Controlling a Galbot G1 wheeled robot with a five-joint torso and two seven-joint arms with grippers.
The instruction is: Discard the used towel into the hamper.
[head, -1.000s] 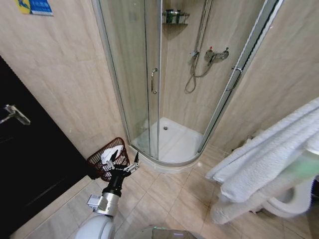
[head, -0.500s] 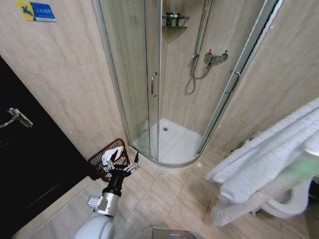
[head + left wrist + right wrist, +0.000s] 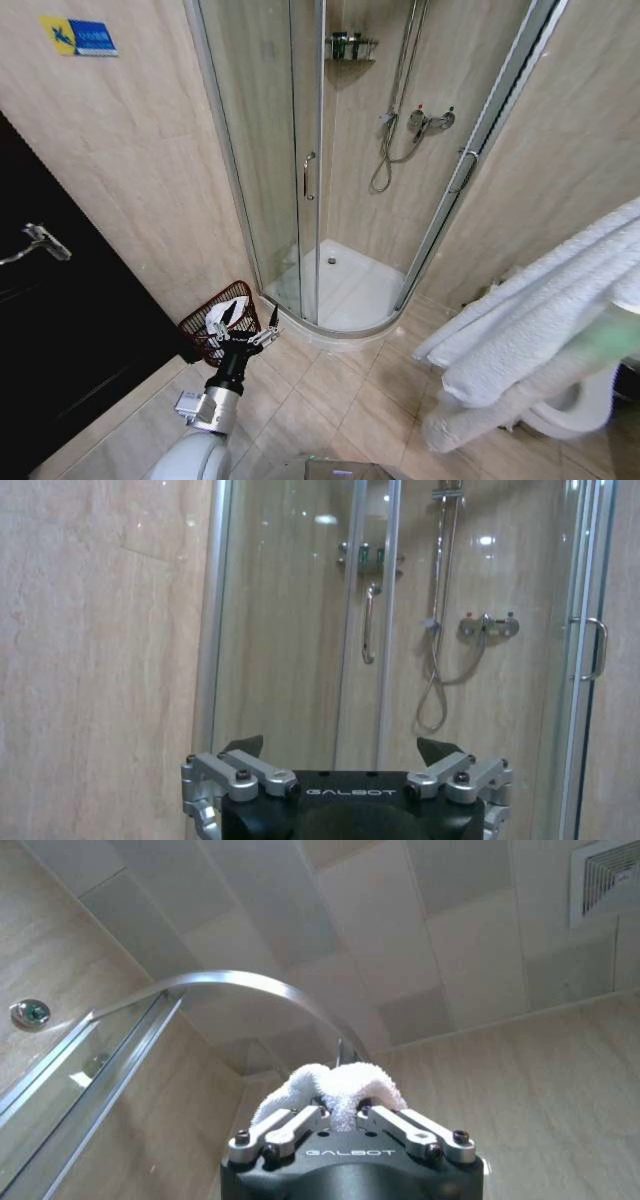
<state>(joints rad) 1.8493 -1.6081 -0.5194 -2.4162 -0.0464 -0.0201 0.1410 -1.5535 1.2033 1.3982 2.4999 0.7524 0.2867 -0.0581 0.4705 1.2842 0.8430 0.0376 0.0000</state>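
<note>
We look down from the robot's head into a tiled bathroom. A curved glass shower stall [image 3: 320,200] fills the far middle of the scene, and a dark door [image 3: 60,340] stands on the left wall.

The hamper [image 3: 218,322], a small dark reddish-brown wire basket, sits on the floor at the left, between the dark door and the near edge of the shower stall, close against the beige wall. Something white lies inside it.

The left gripper [image 3: 243,330] is raised in front of the robot at the lower left, and it overlaps the near right side of the hamper in the head view. Its jaws are spread wide apart with nothing between them. In the left wrist view the left gripper [image 3: 340,751] points at the shower's glass door and hose.

A thick white towel [image 3: 540,330] hangs in heavy folds across the right side of the head view. In the right wrist view the right gripper [image 3: 340,1116] points up at the ceiling tiles, its jaws pinching a bunched fold of the towel [image 3: 332,1091].
</note>
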